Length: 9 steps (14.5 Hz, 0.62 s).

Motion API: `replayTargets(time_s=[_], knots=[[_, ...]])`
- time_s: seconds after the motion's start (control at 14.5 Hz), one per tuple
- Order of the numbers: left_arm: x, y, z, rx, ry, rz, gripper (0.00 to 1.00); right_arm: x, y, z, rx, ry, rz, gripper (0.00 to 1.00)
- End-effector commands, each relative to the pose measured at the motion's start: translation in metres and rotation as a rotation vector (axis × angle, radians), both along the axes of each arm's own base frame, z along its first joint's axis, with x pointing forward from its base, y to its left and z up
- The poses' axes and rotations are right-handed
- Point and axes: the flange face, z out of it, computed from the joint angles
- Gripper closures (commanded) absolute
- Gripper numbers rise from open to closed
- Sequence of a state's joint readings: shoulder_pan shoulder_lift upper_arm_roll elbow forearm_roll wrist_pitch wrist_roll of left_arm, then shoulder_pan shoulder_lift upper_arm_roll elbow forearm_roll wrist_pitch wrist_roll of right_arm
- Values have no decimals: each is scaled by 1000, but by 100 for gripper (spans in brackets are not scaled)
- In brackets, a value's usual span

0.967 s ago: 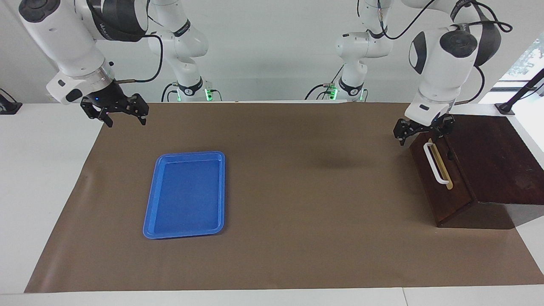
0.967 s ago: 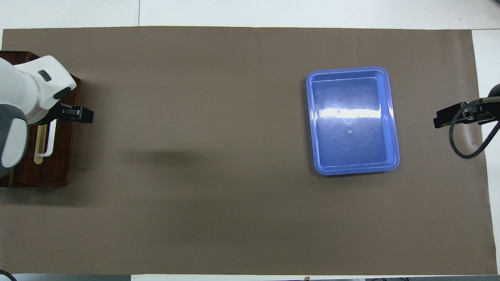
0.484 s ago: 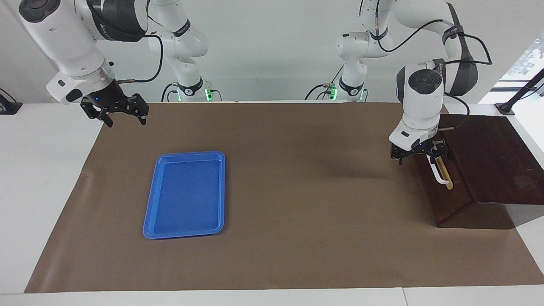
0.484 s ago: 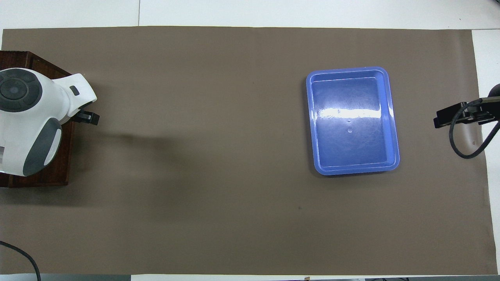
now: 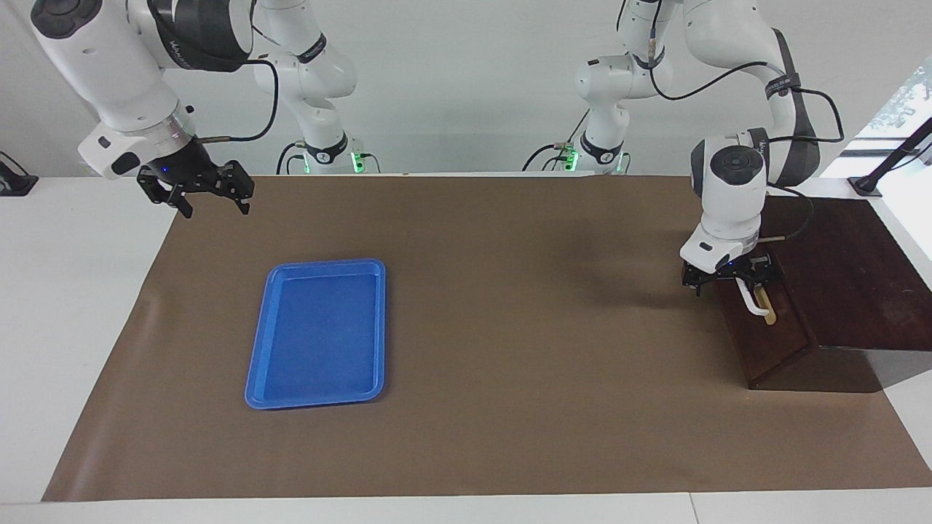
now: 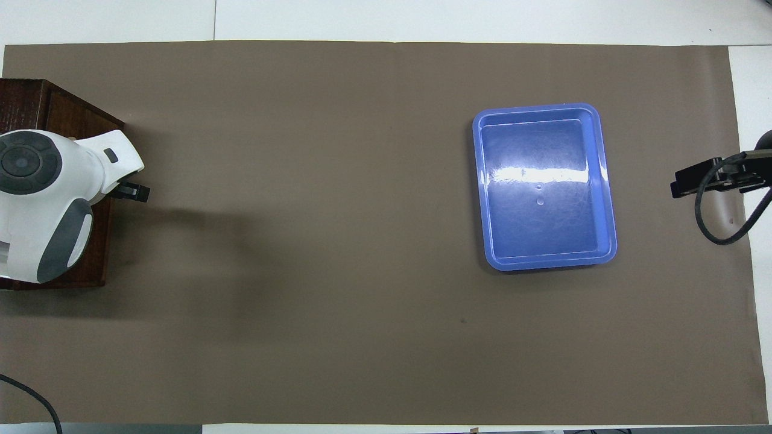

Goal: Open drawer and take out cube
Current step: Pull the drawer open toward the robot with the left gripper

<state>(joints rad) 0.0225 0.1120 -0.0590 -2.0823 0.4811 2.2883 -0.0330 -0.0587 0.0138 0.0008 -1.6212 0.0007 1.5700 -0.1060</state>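
Note:
The dark brown wooden box (image 5: 837, 269) stands at the left arm's end of the table. Its drawer (image 5: 768, 338) is closed, with the white bar handle (image 5: 757, 307) on a tan strip. My left gripper (image 5: 732, 280) is down at the drawer front, open, its fingers on either side of the handle's upper part. In the overhead view the left arm covers the drawer, and one black fingertip (image 6: 137, 193) sticks out. My right gripper (image 5: 210, 198) waits open in the air over the middle of the mat's edge at the right arm's end. The cube is hidden.
An empty blue plastic tray (image 5: 318, 333) lies on the brown mat toward the right arm's end; it also shows in the overhead view (image 6: 546, 187). The brown mat (image 5: 510, 364) covers most of the white table.
My left gripper has come down along the drawer front and now straddles the handle lower down. The wrist turned upright over it. The right arm has not moved.

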Motion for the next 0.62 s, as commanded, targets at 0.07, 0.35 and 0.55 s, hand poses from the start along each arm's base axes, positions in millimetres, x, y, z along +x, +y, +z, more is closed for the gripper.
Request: replayTargets(time_s=[0.07, 0.35, 0.55], knots=[[-8, -59, -18, -38, -48, 24, 0, -5, -4, 1, -12, 9, -20, 0], [-23, -129, -17, -72, -70, 75, 0, -6, -3, 0, -9, 15, -20, 0], [-32, -157, -15, -98, -47, 81, 0, -7, -6, 0, -8, 18, -25, 0]])
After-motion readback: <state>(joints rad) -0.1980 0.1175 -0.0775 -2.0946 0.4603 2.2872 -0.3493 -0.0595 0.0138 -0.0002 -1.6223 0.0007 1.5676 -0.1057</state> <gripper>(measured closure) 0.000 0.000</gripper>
